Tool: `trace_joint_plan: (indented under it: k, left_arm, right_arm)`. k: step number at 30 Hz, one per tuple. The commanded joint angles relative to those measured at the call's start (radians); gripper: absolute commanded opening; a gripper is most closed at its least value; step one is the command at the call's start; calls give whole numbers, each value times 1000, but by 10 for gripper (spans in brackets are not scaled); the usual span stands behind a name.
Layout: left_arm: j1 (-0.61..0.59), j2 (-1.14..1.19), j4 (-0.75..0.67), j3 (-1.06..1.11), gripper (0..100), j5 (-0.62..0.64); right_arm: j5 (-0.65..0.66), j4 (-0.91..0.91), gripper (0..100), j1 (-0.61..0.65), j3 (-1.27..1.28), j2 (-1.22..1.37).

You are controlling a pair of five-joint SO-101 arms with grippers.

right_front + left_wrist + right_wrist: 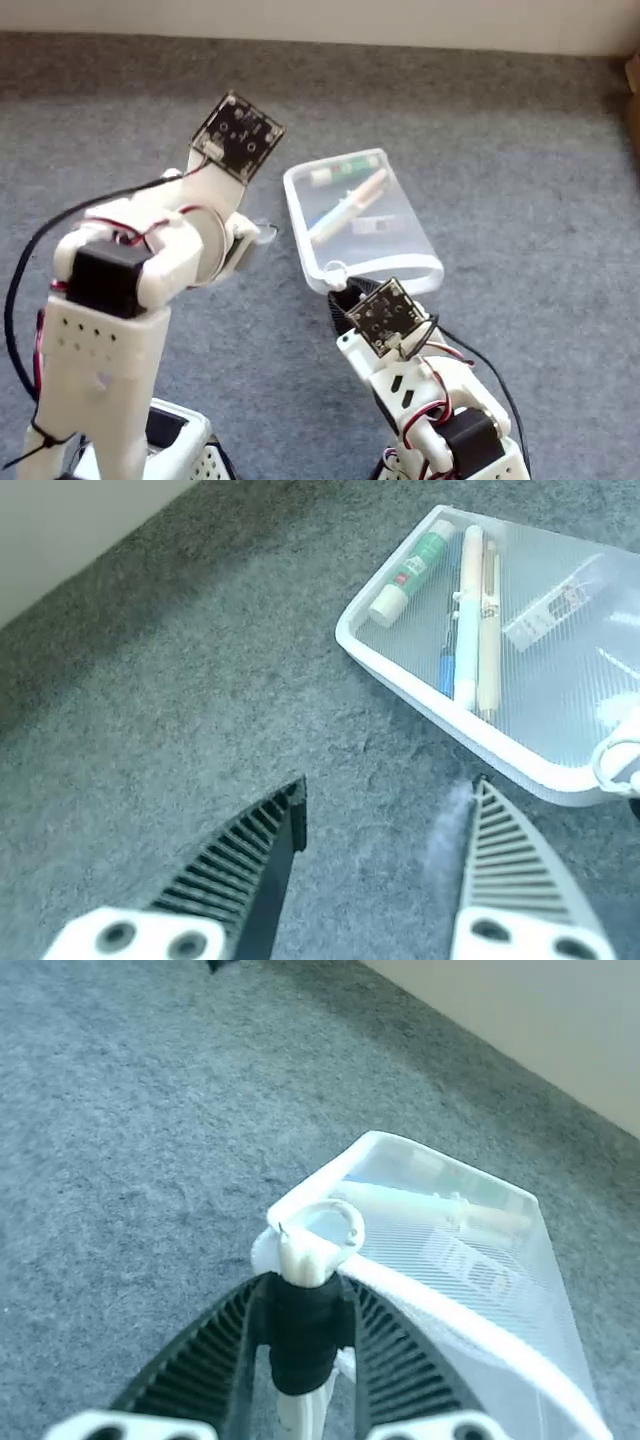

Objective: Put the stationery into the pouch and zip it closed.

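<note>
In the high view the pouch (400,255) is between the two arms, its near corner held up off the carpet, with the stationery showing through its clear wall. The left gripper (255,238) hangs just beside the pouch's long edge without touching it. The right gripper (345,292) sits at the pouch's near corner, at the pull (334,270). In the left wrist view the left gripper (389,790) is spread wide over bare carpet and holds nothing. The pouch (560,700) lies just ahead of it, with a glue stick (412,565) and pens (468,630) side by side inside and a small labelled piece next to them. The pull (612,755) stands at the corner. In the right wrist view the right gripper (303,1295) is pressed together on the pull (318,1235), pinching its dark tab with the white ring standing up above the fingers. The pouch (480,1290) stretches away from this corner. Filling looks done, since no stationery lies loose on the carpet. What remains is the zip. The pull is at one end of its run, but I cannot tell whether the opening along the edge is shut or has yet to be drawn closed.
</note>
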State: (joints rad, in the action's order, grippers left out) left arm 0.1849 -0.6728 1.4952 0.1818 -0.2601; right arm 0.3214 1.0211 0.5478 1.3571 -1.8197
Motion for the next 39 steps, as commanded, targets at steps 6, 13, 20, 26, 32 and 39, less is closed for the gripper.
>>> trace_joint_plan:
  k: [6,13,20,26,32,39]
  left_arm:
    - [33,-245,-112,240,250,-81]
    - [67,-406,-160,384,249,-95]
    - [67,-579,-245,553,249,-95]
    - [113,-671,-290,670,249,-98]
    - [216,-766,-295,754,249,-172]
    - [231,-854,-388,842,250,-173]
  right_arm:
    - [-11,2,5,-22,-81,-15]
    - [-11,2,5,-24,-90,-5]
    - [-49,94,5,-21,-209,-4]
    - [-44,105,5,-19,-231,-4]
    - [17,177,5,-19,-289,-4]
    - [20,239,5,-19,-360,-4]
